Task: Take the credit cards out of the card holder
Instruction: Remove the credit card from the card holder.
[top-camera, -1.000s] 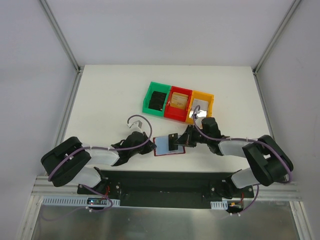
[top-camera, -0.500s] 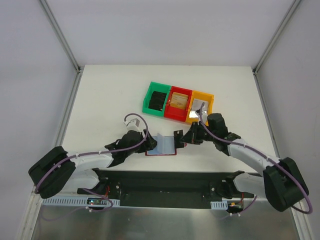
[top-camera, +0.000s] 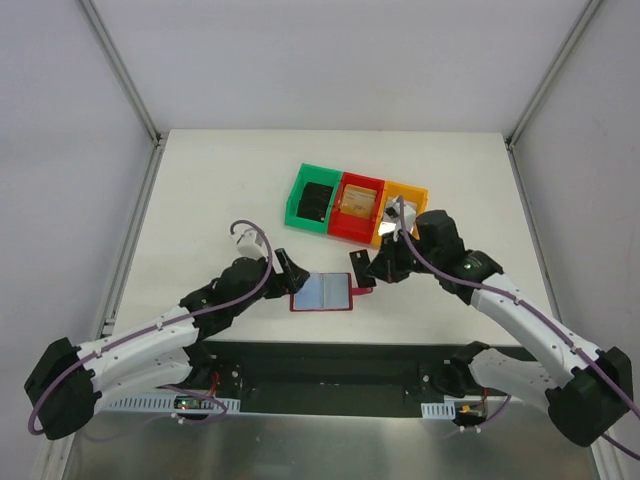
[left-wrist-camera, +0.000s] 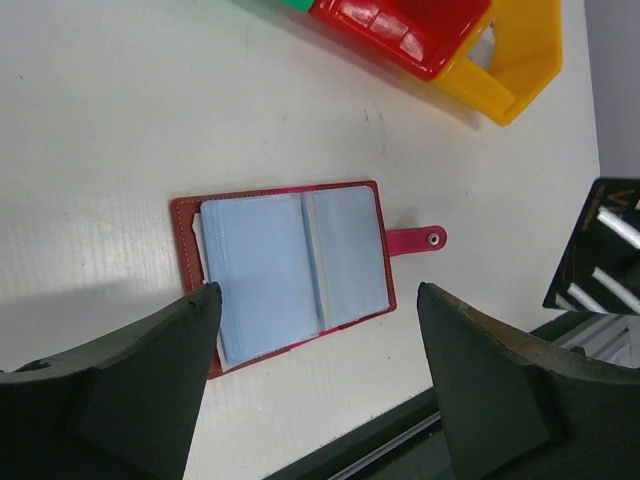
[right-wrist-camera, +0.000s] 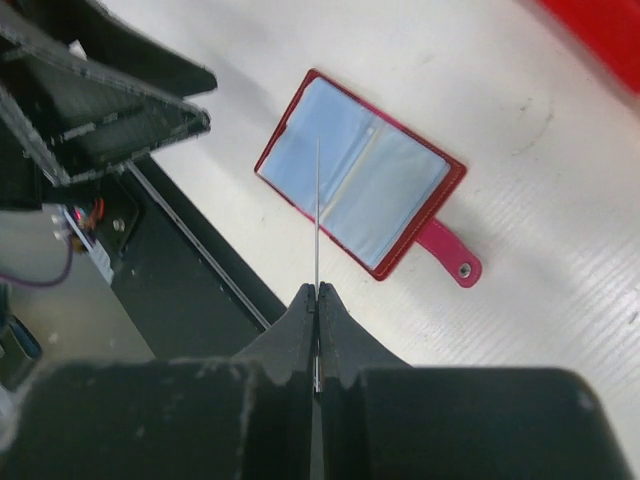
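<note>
Transfer of a thin dark credit card (top-camera: 360, 262), pinched in the closed right claw (right-wrist-camera: 317, 293) above the tab end of the flat red bifold card holder (left-wrist-camera: 350, 265), which lies open on the white tabletop (top-camera: 200, 200). The left claw (left-wrist-camera: 320, 298) stands wide at the holder's other end, gripping nothing. Best practice: keep the pinch firm, raise the card clear of the blue-grey pockets (left-wrist-camera: 255, 275), then carry it toward the green plastic bin (top-camera: 299, 190), probably its proper place.

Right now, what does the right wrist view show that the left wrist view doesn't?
Only the right wrist view: the right gripper shut on a credit card, seen edge-on in front of the card holder. Only the left wrist view: the orange bin. Both: the left gripper, open, and the card holder lying open on the white table, blue-grey pockets up, red tab out to one side.
</note>
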